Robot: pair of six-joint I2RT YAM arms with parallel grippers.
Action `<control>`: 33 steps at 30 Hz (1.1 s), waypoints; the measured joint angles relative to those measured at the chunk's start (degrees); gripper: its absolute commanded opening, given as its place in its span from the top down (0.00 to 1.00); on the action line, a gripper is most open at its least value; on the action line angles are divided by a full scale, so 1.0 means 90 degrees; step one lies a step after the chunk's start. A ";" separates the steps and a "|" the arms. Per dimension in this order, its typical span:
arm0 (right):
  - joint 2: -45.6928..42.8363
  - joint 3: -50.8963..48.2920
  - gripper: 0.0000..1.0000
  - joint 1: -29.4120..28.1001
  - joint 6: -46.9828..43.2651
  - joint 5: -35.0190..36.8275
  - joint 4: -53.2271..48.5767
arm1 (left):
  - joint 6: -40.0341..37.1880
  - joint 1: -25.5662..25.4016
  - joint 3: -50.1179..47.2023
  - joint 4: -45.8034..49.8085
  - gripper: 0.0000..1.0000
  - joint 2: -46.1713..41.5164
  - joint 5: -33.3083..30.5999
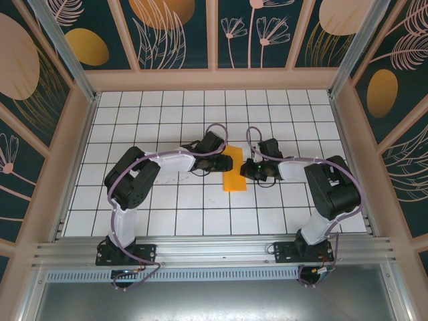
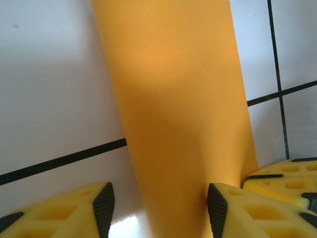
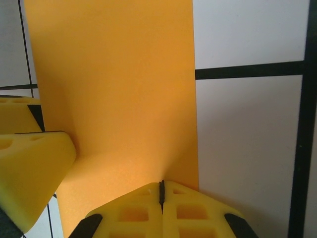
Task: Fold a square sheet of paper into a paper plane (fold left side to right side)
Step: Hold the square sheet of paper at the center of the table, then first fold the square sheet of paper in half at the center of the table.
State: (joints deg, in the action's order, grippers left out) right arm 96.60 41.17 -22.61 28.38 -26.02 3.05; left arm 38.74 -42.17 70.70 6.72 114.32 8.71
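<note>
The square sheet of paper (image 1: 235, 176) is bright orange and lies mid-table as a narrow upright strip. My left gripper (image 1: 225, 162) sits at the strip's left edge. In the left wrist view the left gripper (image 2: 161, 208) is open, with the paper (image 2: 173, 99) running between its fingers and brushing the right fingertip (image 2: 217, 203). My right gripper (image 1: 249, 168) is at the strip's right edge. In the right wrist view the right gripper (image 3: 161, 191) is shut, its tips resting on the paper (image 3: 119, 89). No paper plane shape shows.
The white gridded table (image 1: 167, 200) is walled on three sides by patterned panels (image 1: 214, 33). A metal rail (image 1: 214, 253) runs along the near edge by the arm bases. The two grippers stand close together, about one tile apart.
</note>
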 measured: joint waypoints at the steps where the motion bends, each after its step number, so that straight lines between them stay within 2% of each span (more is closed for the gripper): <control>1: 0.0002 0.0000 0.99 0.0000 0.0000 0.0000 0.0000 | 0.0002 0.0002 -0.0029 0.0019 0.41 -0.0078 -0.0087; 4: 0.0019 0.0012 0.99 0.0000 0.0000 -0.0005 -0.0002 | 0.0005 0.0019 -0.0165 0.0070 0.42 -0.0478 -0.0296; 7: 0.0027 0.0036 0.99 0.0000 0.0000 -0.0005 -0.0032 | 0.0012 0.0029 -0.0257 -0.0007 0.55 -0.0957 -0.0296; 10: 0.0036 0.0049 0.99 0.0000 0.0000 -0.0005 -0.0049 | -0.0022 0.0029 -0.0257 -0.0257 0.62 -0.1139 -0.0027; 14: 0.0036 0.0053 0.99 0.0000 0.0000 -0.0005 -0.0056 | 0.0005 0.0029 -0.0257 -0.0629 0.68 -0.0916 0.0617; 21: 0.0041 0.0078 0.99 0.0000 -0.0002 -0.0002 -0.0102 | 0.0049 0.0029 -0.0257 -0.0891 0.70 -0.0206 0.1345; 33: 0.0087 0.0189 0.99 0.0000 -0.0121 0.0002 -0.0294 | 0.0007 0.0029 -0.0257 -0.0678 0.75 0.0209 0.0998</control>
State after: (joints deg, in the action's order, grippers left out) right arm 97.38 42.87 -22.61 27.29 -26.00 0.40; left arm 38.81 -41.91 68.38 0.62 116.20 17.69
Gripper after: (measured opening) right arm 0.048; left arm 0.256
